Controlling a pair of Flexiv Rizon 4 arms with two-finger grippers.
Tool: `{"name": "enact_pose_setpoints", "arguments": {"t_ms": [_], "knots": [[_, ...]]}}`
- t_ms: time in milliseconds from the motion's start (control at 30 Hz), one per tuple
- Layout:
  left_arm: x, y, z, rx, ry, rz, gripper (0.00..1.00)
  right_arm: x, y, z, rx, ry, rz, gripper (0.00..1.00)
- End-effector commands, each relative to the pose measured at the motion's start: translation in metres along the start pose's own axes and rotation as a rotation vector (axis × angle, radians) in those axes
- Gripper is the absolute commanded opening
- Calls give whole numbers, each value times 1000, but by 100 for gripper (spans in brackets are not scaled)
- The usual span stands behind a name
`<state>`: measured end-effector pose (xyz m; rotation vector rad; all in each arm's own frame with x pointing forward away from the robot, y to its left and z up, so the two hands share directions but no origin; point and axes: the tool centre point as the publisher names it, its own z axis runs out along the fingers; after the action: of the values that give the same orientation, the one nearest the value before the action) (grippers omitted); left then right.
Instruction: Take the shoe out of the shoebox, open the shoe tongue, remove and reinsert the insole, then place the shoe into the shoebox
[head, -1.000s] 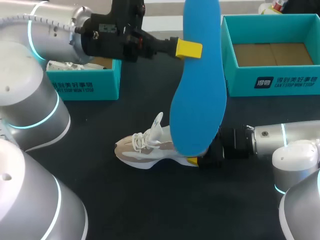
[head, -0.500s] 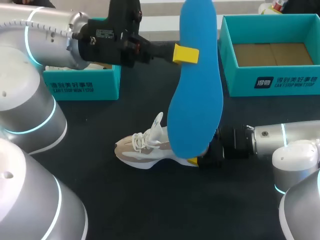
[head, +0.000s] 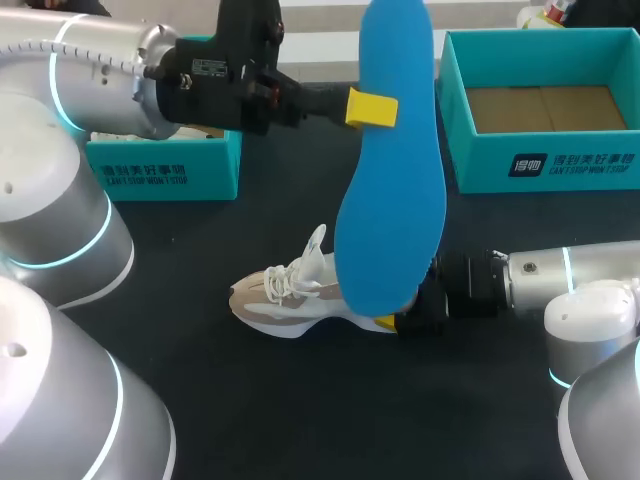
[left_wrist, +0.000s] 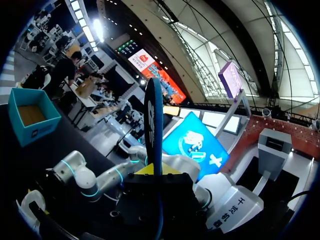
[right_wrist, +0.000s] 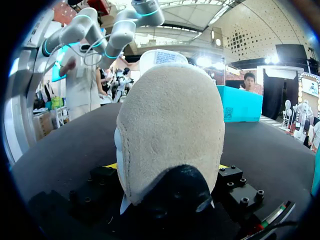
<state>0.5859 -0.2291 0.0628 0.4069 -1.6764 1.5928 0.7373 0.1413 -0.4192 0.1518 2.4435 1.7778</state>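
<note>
Teal shoebox (head: 480, 165) lined with cardboard (head: 545, 108), insole (head: 392, 200) and shoe (head: 285, 300) gripped

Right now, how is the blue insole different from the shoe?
The insole is blue, flat and thin; the shoe is beige and white, bulky, with laces. The insole is held upright by the left gripper; the shoe sits on the table, heel in the right gripper. Both are gripped.

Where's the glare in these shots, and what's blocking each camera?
Left wrist view: bright ceiling strips beyond; the edge-on insole splits it. Right wrist view: lamps flare behind the shoe, which fills the middle. Head view: evenly lit.
</note>
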Motion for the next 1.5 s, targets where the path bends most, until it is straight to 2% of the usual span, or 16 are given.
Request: {"name": "enact_pose_setpoints", "arguments": {"t_ms": [33, 467, 700, 967, 1300, 1400, 1500], "knots": [[-1, 1, 1, 1, 0, 1, 0, 0, -2, 1, 3, -2, 0, 100], [-1, 1, 1, 1, 0, 1, 0, -1, -3, 0, 20, 22, -1, 100], [-1, 1, 1, 1, 0, 1, 0, -2, 0, -9, 47, -3, 4, 100], [-1, 1, 1, 1, 0, 1, 0, -3, 6, -22, 114, -4, 32, 100], [-1, 1, 1, 1, 0, 1, 0, -6, 24, -52, 260, 12, 62, 100], [-1, 1, 1, 1, 0, 1, 0, -6, 34, -59, 361, 21, 88, 100], [-1, 1, 1, 1, 0, 1, 0, -5, 46, -64, 497, 39, 124, 100]]}}
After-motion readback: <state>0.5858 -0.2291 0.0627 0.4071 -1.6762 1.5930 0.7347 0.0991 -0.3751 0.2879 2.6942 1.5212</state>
